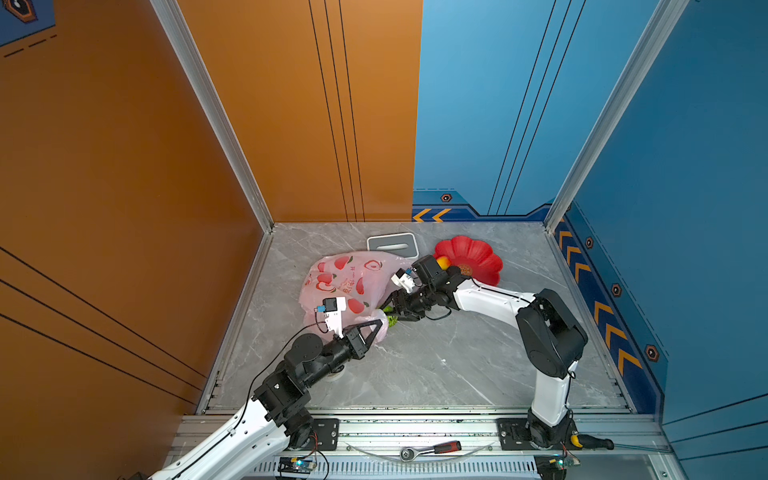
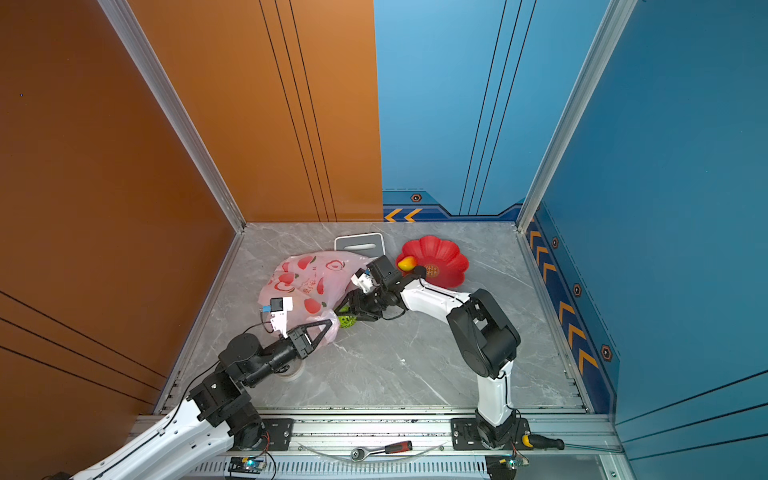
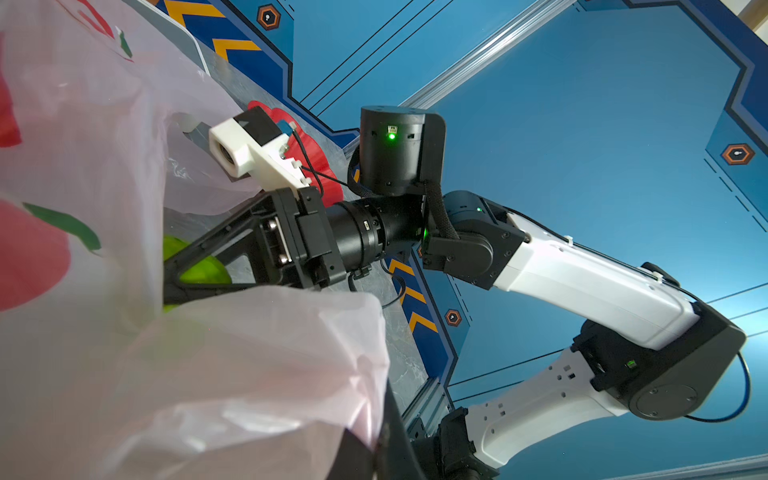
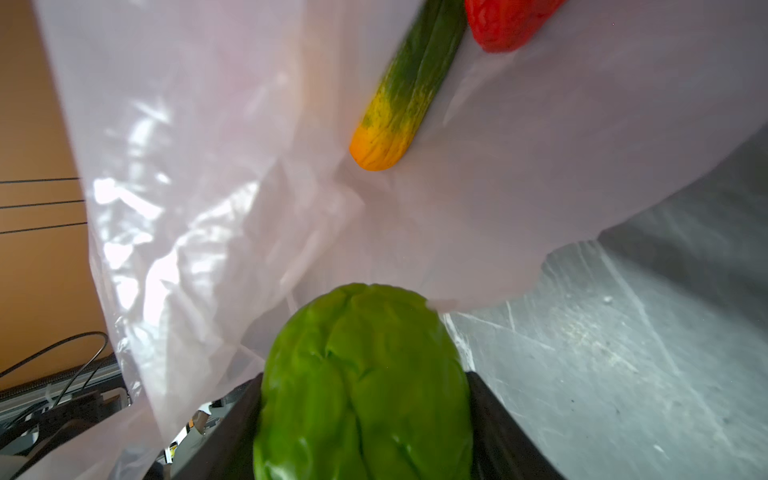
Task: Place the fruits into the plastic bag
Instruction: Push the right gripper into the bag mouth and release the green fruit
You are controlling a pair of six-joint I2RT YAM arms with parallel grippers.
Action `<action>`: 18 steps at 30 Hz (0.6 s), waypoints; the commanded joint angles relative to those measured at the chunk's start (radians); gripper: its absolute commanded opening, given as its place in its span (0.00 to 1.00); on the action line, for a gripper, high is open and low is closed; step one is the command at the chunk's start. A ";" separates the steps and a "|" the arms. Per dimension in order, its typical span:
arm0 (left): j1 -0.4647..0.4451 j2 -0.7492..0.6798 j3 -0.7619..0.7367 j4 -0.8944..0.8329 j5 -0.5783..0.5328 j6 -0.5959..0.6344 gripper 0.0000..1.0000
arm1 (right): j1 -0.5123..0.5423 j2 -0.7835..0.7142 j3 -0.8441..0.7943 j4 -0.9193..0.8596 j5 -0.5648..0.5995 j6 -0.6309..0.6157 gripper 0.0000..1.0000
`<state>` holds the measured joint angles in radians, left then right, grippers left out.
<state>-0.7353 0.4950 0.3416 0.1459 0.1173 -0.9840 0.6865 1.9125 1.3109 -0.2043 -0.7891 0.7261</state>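
So far the job looks partly done, by our reading. The plastic bag [image 1: 349, 278] lies slumped on the tabletop [image 1: 436, 365], between the left arm and the red dish [image 1: 473, 253], with its mouth turned toward the right arm. The left fingers [image 1: 379, 325] are together and pinch a fold of the bag's rim, which we take to be holding the mouth up and open. The right fingers [image 1: 389, 311] are clamped on a green fruit [image 4: 365, 382], one finger on each flank. That fruit sits right at the lip of the bag. In the right wrist view its front end just overlaps the bottom film, so we judge it to be at the threshold and not yet inside. Deeper in the bag we see two pieces already resting on the film: a long green-and-yellow piece [image 4: 409, 91] and, touching it, a red piece [image 4: 507, 25] that the picture's edge cuts off. Whether more lie hidden behind the printed plastic, we cannot tell. On the dish only one yellow-red fruit [image 2: 407, 263] shows, at the rim nearest the right arm's wrist, and the arm may cover others. What is left, as we see it, is to push the green fruit past the lip and release it, then fetch the one from the dish. We see no loose fruit elsewhere on the tabletop.
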 commanded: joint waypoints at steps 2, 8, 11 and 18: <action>-0.012 -0.013 0.020 0.020 0.029 0.032 0.00 | 0.005 0.039 0.073 0.037 0.025 0.031 0.58; -0.021 -0.015 0.017 0.023 0.030 0.036 0.00 | 0.005 0.089 0.144 0.093 0.045 0.091 0.58; -0.027 -0.017 0.016 0.023 0.028 0.036 0.00 | 0.005 0.116 0.179 0.130 0.070 0.128 0.58; -0.039 -0.018 0.009 0.026 0.019 0.036 0.00 | 0.005 0.195 0.257 0.197 0.151 0.211 0.58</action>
<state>-0.7635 0.4889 0.3416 0.1493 0.1322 -0.9680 0.6876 2.0678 1.5204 -0.0631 -0.7044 0.8879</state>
